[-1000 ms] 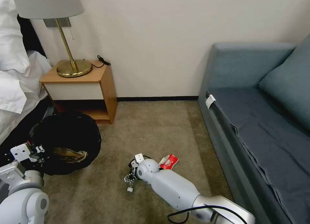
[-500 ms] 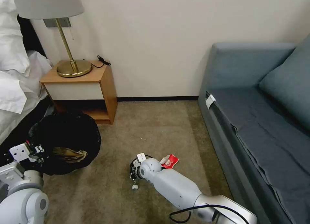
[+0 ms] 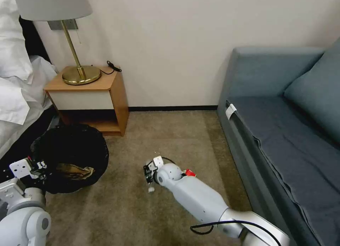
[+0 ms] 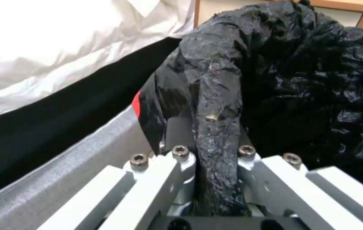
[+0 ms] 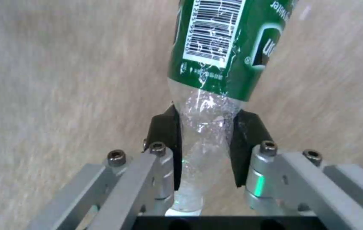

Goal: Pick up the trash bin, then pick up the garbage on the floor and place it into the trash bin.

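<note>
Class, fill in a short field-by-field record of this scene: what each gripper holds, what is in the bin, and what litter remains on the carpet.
left gripper: shut on the trash bin rim, pinching its black liner
right gripper: shut on the neck end of the plastic bottle
bin contents: crumpled brown paper
litter on floor: red snack packet, partly hidden behind the right arm
nearby: bedside table, sofa

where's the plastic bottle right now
The plastic bottle is clamped in the right gripper above the carpet, right of the trash bin.
</note>
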Tool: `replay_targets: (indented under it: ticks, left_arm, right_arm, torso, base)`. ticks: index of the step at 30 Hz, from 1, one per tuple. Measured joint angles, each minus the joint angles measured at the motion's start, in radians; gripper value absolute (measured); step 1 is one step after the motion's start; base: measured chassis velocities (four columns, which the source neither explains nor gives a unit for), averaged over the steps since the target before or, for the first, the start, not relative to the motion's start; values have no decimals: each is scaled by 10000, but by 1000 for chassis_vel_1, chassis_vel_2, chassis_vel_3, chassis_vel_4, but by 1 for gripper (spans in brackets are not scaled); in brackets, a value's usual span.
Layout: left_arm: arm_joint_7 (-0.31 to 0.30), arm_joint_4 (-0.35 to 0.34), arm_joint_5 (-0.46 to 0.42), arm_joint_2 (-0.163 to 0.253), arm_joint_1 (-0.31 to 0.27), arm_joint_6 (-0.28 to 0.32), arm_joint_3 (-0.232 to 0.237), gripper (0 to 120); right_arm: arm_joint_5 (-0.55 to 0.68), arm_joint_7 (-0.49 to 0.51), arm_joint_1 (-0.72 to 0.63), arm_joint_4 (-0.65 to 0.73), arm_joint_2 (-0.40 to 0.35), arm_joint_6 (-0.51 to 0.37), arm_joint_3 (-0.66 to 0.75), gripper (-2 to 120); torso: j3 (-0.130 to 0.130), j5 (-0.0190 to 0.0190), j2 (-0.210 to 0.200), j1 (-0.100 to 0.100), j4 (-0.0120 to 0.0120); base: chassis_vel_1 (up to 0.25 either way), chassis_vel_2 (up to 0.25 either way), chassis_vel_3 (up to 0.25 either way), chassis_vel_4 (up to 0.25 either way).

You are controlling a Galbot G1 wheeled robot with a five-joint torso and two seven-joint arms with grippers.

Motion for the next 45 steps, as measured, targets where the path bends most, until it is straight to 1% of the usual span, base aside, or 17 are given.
replay_targets:
  ticks: [4, 7, 8, 10, 12, 14, 17, 20, 22, 24, 28, 30, 35, 41, 43, 44, 45]
  left_arm:
    - [77, 141, -7, 44, -3, -79, 0, 4]
    - [177, 373, -25, 43, -57, -198, 37, 4]
    - [177, 373, -25, 43, -57, -198, 37, 4]
    - [211, 508, -7, 34, -89, -263, 91, 4]
    - [253, 601, 9, 36, -112, -310, 131, 4]
    - [256, 612, 9, 40, -121, -311, 134, 4]
    - [256, 642, 0, 86, -191, -293, 142, 4]
    - [254, 652, -9, 113, -221, -257, 148, 4]
    - [253, 668, -19, 154, -259, -210, 158, 4]
    - [250, 668, -29, 166, -265, -196, 159, 4]
    - [247, 656, -131, 195, -275, -100, 170, 4]
    - [237, 595, -145, 196, -270, -65, 183, 4]
    - [238, 558, -142, 155, -291, -22, 244, 4]
    - [236, 553, -98, 102, -305, 4, 305, 4]
    - [233, 540, -84, 93, -310, 7, 308, 4]
    - [233, 540, -84, 93, -310, 7, 308, 4]
    - [233, 532, -82, 91, -310, 9, 308, 4]
  right_arm:
    - [-189, -272, 72, 497, -177, 157, 324, 20]
    - [5, -716, 159, 1258, -377, 400, 714, 20]
    - [5, -716, 159, 1258, -377, 400, 714, 20]
    - [283, -916, 201, 1662, -425, 452, 864, 20]
    - [1011, -1247, 318, 2393, -512, 515, 935, 20]
    - [1163, -1333, 358, 2538, -533, 533, 923, 20]
    - [1914, -1880, 615, 3198, -586, 686, 686, 20]
    - [2311, -2149, 759, 3453, -565, 749, 532, 20]
    - [2927, -2536, 954, 3768, -415, 813, 113, 20]
    - [2999, -2617, 991, 3796, -360, 839, 8, 20]
    - [3142, -2873, 1160, 3740, 10, 968, -573, 20]
    - [3075, -2921, 1300, 3500, 333, 1126, -1020, 20]
    - [2856, -2926, 1476, 3193, 685, 1374, -1589, 20]
    - [2467, -2686, 1544, 2946, 748, 1697, -1954, 20]
    - [2364, -2591, 1527, 2875, 736, 1799, -1980, 29]
    - [2364, -2591, 1527, 2875, 736, 1799, -1980, 29]
    - [2338, -2575, 1512, 2862, 730, 1819, -1980, 33]
  torso:
    - [0, -1, 0, 0, 0]
    - [0, -1, 0, 0, -1]
    - [0, -1, 0, 0, -1]
    - [0, -3, -1, 0, -1]
    - [0, -2, 0, 0, 0]
    - [0, -2, -1, 0, 0]
    - [0, -2, 0, 0, 0]
    - [0, -2, 0, 0, -1]
    - [0, -2, -1, 0, 0]
    - [0, -3, 0, 0, 0]
    - [0, -3, 0, 0, 0]
    - [0, -3, 0, 0, 2]
    - [0, -3, 0, 0, 2]
    - [0, -4, 0, 0, 1]
    - [0, -3, -1, 0, 0]
    - [0, -3, -1, 0, 0]
    - [0, -2, 0, 0, 0]
  base:
    - [0, 0, 0, 0]
    - [0, 0, 0, 0]
    - [0, 0, 0, 0]
    - [0, 0, 0, 0]
    - [0, 0, 0, 0]
    - [0, 0, 0, 0]
    - [0, 0, 0, 0]
    - [0, 0, 0, 0]
    - [0, 0, 0, 0]
    - [0, 0, 0, 0]
    - [0, 0, 0, 0]
    - [0, 0, 0, 0]
    - [0, 0, 0, 0]
    - [0, 0, 0, 0]
    - [0, 0, 0, 0]
    - [0, 0, 0, 0]
    - [0, 0, 0, 0]
